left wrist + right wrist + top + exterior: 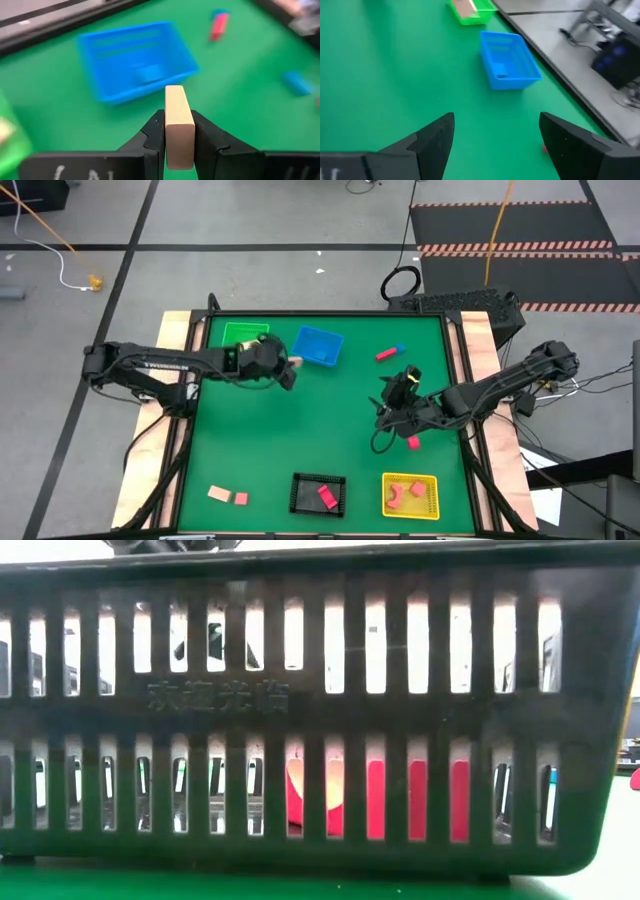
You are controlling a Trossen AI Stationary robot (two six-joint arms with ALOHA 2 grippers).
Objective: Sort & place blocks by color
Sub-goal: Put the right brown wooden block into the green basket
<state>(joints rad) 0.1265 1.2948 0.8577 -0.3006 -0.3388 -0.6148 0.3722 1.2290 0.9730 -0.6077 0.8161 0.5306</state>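
My left gripper (287, 366) hovers at the near-left corner of the blue basket (320, 346), shut on a tan wood block (178, 122). The green basket (243, 335) stands to its left, and a tan block (465, 7) lies in it. My right gripper (497, 145) is open over bare mat right of centre (393, 398). A pink-red block (413, 442) lies on the mat just near of it. A red bar (386, 354) and a small blue block (400, 349) lie right of the blue basket. A blue block (148, 75) sits inside that basket. My left gripper pinches the tan wood block between its two fingers (152, 135), pads on the block's two long side faces (172, 145). The block's free end (175, 92) sticks out past the fingertips toward the blue basket. The block is lifted clear of the mat.
A black basket (318, 493) at the near edge holds a pink-red block (400, 800). The yellow basket (410, 495) to its right holds pink pieces. A tan block (218, 494) and a pink block (240, 498) lie near the near-left corner. The mat's middle is bare.
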